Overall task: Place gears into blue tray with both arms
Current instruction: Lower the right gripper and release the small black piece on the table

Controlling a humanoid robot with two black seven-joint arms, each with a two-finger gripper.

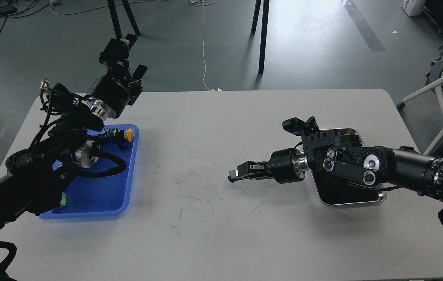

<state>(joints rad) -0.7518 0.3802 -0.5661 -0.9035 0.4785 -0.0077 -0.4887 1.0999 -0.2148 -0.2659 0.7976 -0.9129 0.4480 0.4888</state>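
Your right end effector [233, 175] hovers low mid-tabletop [221, 132], fingers together; whether it holds anything, I can't tell. Your left end effector [125, 52], raised beyond the blue tray [100, 195], is wide open. Steel tray [356, 201] sits under your right arm; gears too small to spot.

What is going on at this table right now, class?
A two-armed robot works at a grey table. Its left tool is raised beyond the blue tray, which holds small parts. Its right tool points left over the bare tabletop, its arm crossing the steel tray. Whether the right tool holds anything can't be made out.
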